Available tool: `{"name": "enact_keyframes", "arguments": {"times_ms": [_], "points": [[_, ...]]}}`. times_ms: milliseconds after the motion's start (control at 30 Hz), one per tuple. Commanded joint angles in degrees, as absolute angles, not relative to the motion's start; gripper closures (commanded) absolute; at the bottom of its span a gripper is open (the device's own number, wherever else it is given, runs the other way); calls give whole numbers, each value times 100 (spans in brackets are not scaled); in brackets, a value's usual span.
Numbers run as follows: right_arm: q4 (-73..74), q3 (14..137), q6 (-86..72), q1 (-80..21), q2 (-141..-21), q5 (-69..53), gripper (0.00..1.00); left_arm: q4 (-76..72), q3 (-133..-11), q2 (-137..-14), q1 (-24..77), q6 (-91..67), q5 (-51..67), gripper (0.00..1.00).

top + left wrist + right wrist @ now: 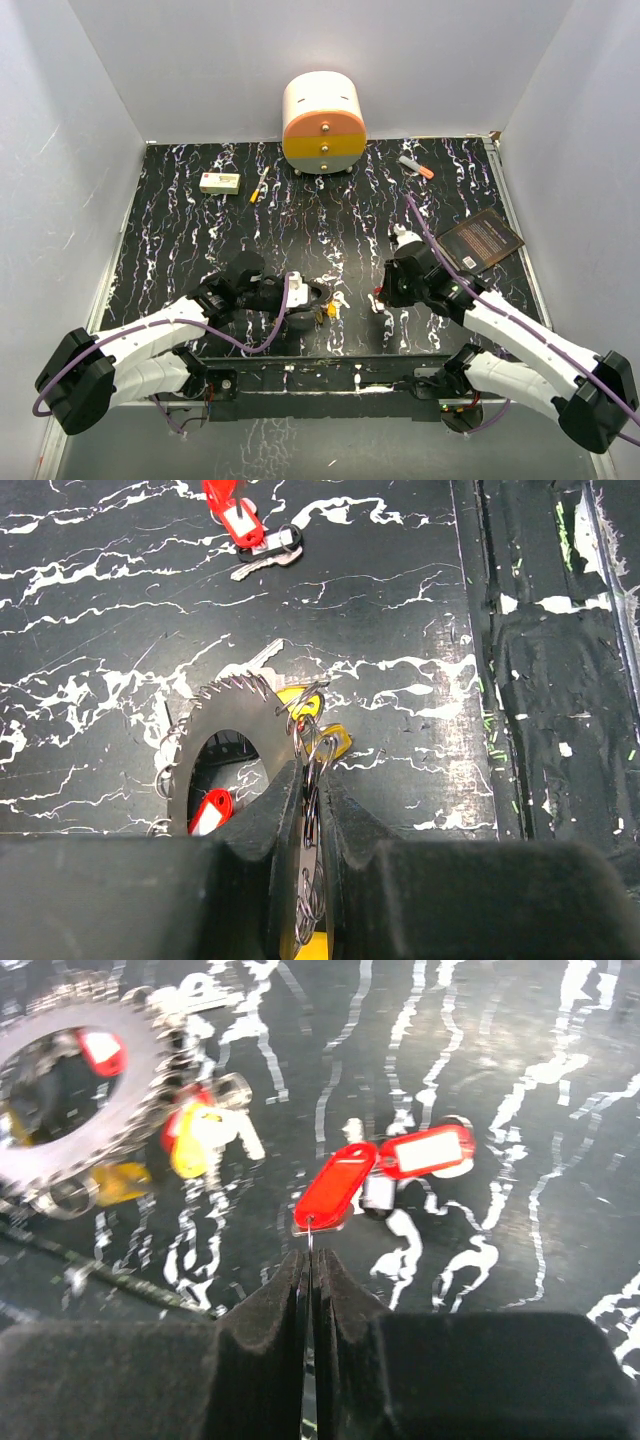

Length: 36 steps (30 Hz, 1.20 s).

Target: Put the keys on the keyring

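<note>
My left gripper [310, 792] is clamped on the keyring [235, 730], which is near the table's near edge. Yellow keys [330, 742] already hang on it. My right gripper [311, 1262] pinches a red key [335, 1198] just right of the ring. I judge that this one and a second red key [425, 1150] are left.

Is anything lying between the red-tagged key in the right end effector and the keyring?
Nothing visible: bare tabletop separates the red-tagged key, in the right end effector, from the keyring the left end effector holds. Yellow-tagged keys hang at its facing rim.
</note>
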<state>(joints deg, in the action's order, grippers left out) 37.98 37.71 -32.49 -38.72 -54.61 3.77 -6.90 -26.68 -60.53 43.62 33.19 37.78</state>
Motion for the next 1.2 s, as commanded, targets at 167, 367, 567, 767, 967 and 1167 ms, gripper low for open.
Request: {"name": "enact_keyframes", "arguments": {"times_ms": [167,367,567,767,967,1167], "points": [[3019,3973,-2756,-4191,-5006,-1110,92,-964,-2898,-5935,4342,3051,3579,100],[2560,4108,-2859,-4493,-5155,-1567,92,-1150,-3020,-5928,4342,2875,3282,100],[1799,4183,-3128,-5172,-5693,-1601,92,-1336,-3040,-5945,4342,2789,3220,100],[1194,4253,-3338,-5660,-6204,-1266,92,-1224,-3076,-5899,4342,2754,3318,100],[905,4407,-3384,-5695,-6573,-953,92,-1227,-3052,-5850,4342,2739,3364,100],[691,4584,-3378,-5693,-6950,-871,92,-1261,-3023,-5835,4341,2742,3423,100]]}}
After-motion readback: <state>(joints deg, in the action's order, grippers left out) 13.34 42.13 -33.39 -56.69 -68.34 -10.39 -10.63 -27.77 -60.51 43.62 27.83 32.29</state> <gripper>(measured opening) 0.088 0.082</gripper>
